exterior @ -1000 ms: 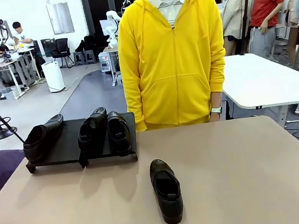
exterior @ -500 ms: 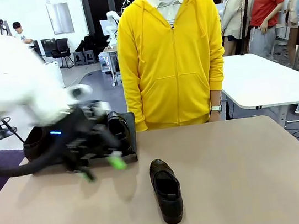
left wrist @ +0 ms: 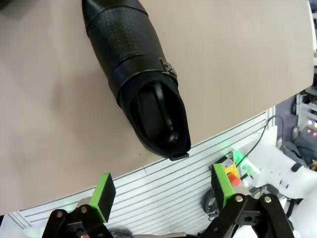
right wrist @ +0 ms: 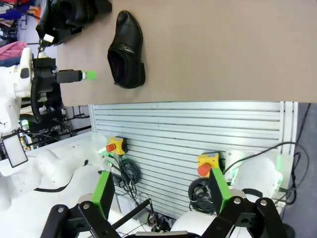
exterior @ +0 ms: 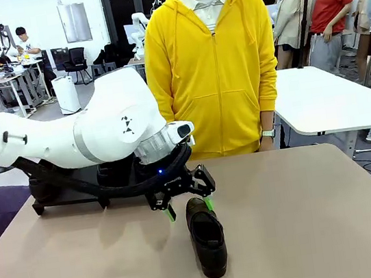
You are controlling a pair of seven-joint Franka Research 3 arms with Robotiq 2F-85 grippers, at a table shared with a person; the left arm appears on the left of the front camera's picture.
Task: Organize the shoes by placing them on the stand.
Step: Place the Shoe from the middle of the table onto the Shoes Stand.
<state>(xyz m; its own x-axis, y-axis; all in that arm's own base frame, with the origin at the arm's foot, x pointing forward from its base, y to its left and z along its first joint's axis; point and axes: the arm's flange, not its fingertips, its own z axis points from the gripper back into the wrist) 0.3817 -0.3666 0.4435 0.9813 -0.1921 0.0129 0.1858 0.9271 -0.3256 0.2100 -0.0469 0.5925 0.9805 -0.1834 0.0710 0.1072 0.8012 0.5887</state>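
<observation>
1. Left gripper hangs with jaws spread and empty over the far end of the loose shoe, at 6 o'clock on the table.
2. Right gripper is parked off the table, jaws apart, holding nothing.
3. Stand sits at 10 o'clock, mostly hidden behind the arm; this shoe is judged the last one left to place.
4. A second ago no arm showed and three shoes sat on the stand; half a second ago the arm was sweeping past it.
</observation>
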